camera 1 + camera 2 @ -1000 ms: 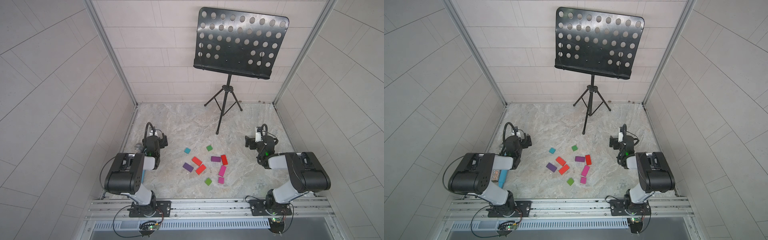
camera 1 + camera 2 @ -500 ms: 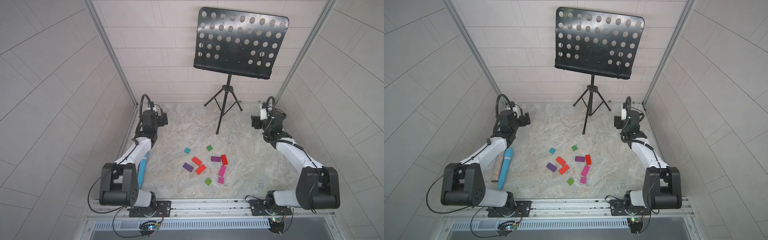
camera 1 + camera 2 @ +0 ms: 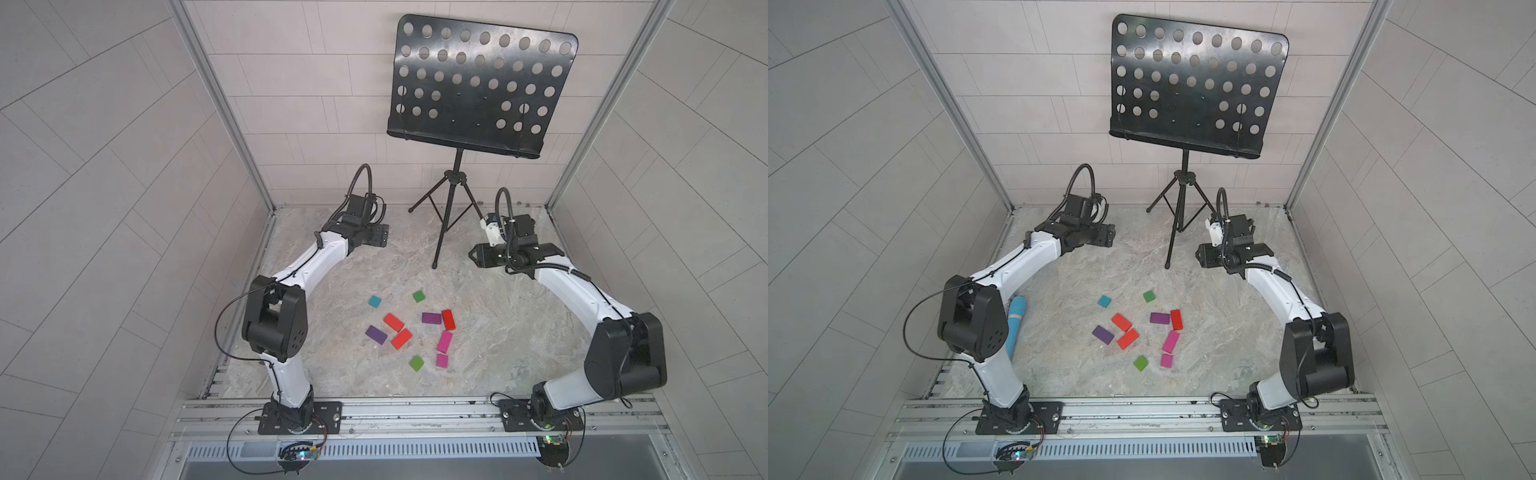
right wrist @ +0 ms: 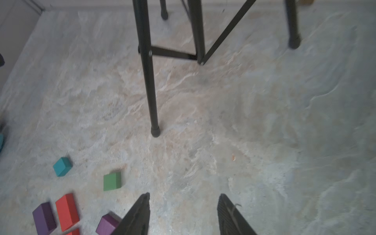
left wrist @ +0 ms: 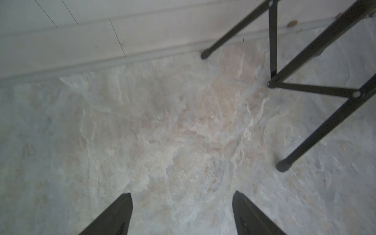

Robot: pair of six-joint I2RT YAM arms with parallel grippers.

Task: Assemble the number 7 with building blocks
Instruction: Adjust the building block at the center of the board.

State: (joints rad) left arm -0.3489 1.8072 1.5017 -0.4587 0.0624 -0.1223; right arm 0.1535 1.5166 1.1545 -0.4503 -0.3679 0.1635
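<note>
The building blocks lie loose mid-floor in both top views: teal [image 3: 375,301], green [image 3: 419,296], two red [image 3: 393,322] and a purple [image 3: 376,335]. A purple block [image 3: 431,318] sits beside a red one [image 3: 448,320], with two magenta blocks [image 3: 444,341] trailing below in a rough number 7. Another green block [image 3: 416,363] lies nearer the front. My left gripper [image 5: 183,193] hovers open over bare floor at the back left. My right gripper [image 4: 184,195] is open and holds nothing, with a purple block [image 4: 106,224] just outside one finger.
A black music stand [image 3: 482,87] rises at the back, and its tripod foot [image 3: 435,264] lands between the two grippers. A blue cylinder [image 3: 1016,320] lies by the left arm's elbow. Walls close in on three sides, and a metal rail [image 3: 415,411] runs along the front.
Both arms have unfolded from near their bases, reached to the back, and now turn their grippers inward. Both pairs of jaws have narrowed. The blocks have not moved.
</note>
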